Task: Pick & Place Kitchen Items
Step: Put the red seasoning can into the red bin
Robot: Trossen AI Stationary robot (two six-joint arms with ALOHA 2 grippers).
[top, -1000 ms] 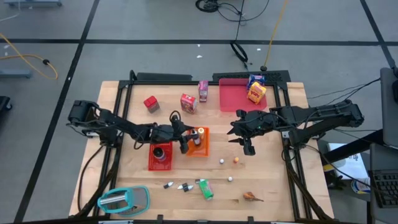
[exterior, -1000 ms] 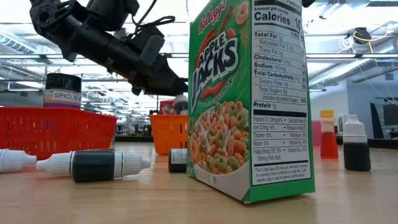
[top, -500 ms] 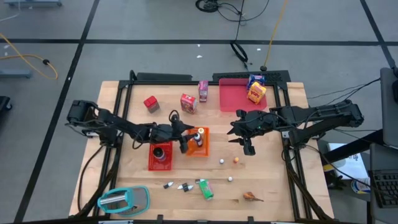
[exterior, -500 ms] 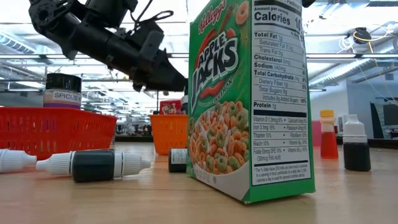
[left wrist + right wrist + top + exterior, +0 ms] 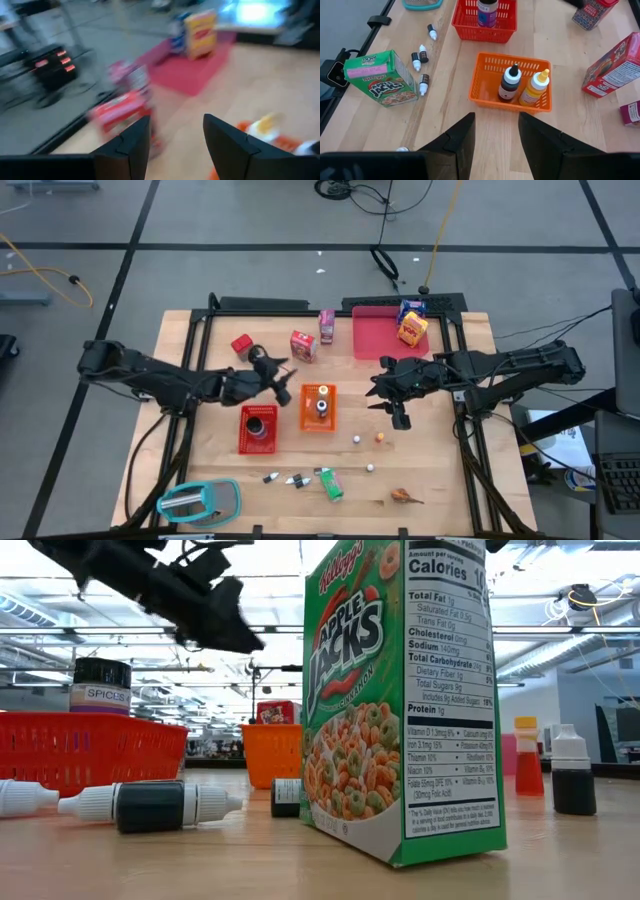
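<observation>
My left gripper (image 5: pixel 282 383) hangs open and empty above the table, just left of and beyond the orange bin (image 5: pixel 318 420); it also shows in the low view (image 5: pixel 225 630) and its own wrist view (image 5: pixel 175 120). The bin holds a dark bottle (image 5: pixel 509 85) and a yellow bottle (image 5: pixel 535 87), both upright. A dark can (image 5: pixel 258 423) stands in the red bin (image 5: pixel 258 442). My right gripper (image 5: pixel 388 393) waits open and empty right of the orange bin (image 5: pixel 496 117). A green cereal box (image 5: pixel 330 482), tiny lying bottles (image 5: pixel 283 478) and small upright ones are on the near half.
A red carton (image 5: pixel 241 346), a red box (image 5: pixel 303 345) and a pink carton (image 5: pixel 327 325) stand at the far side. The pink tray (image 5: pixel 375 335) carries blue and yellow cartons (image 5: pixel 411 322). A teal-rimmed oval object (image 5: pixel 200 500) lies at the near left corner.
My left gripper has pulled back from over the orange bin, rising and going toward the table's left and far edges. The dark bottle now shows standing free in the bin beside the yellow one. My right arm has kept still.
</observation>
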